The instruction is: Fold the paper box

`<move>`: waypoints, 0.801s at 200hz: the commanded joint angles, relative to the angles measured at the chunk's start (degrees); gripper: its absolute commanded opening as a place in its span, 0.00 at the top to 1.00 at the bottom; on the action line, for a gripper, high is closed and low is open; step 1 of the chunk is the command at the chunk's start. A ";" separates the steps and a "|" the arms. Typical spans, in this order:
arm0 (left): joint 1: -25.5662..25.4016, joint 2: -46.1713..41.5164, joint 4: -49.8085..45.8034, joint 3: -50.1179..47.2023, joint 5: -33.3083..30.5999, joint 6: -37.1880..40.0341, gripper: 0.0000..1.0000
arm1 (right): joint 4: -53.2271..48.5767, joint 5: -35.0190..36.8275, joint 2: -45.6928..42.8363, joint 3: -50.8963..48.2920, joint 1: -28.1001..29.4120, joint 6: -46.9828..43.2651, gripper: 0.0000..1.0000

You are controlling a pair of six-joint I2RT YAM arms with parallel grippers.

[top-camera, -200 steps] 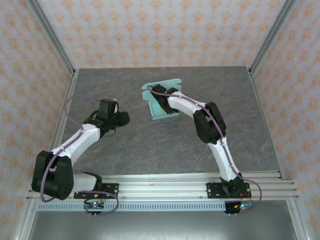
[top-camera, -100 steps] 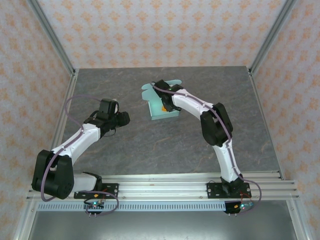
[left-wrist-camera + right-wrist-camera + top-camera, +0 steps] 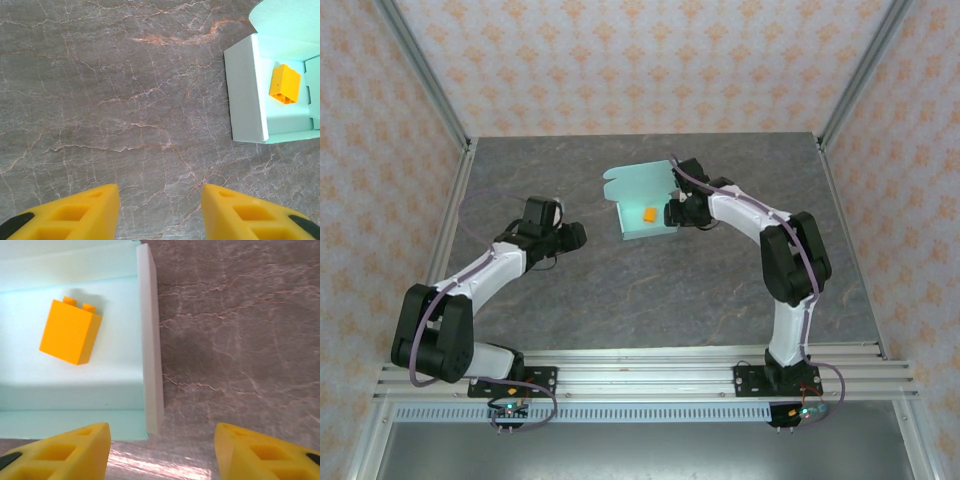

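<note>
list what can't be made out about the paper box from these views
- Left wrist view: the paper box runs off the right edge, so its far flaps are cut off.
- Right wrist view: the top and left edges cut it.
- Top external: the right gripper covers its right edge; the orange brick is too small for detail.

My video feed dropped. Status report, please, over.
Left jaws open, empty. Right jaws open at paper box edge. Top open, orange block inside.
</note>
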 commanded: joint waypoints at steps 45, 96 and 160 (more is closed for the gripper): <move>-0.64 1.39 2.73 2.65 -2.01 -0.27 0.52 | 10.54 -12.22 3.50 -1.46 -0.68 4.65 0.44; -0.06 3.29 5.74 4.78 -2.36 1.19 0.47 | 13.69 -14.58 -1.35 -7.64 -0.67 5.24 0.47; 1.03 9.96 20.32 8.74 7.78 14.46 0.37 | 14.42 -14.73 -7.57 -4.59 -9.40 -10.69 0.43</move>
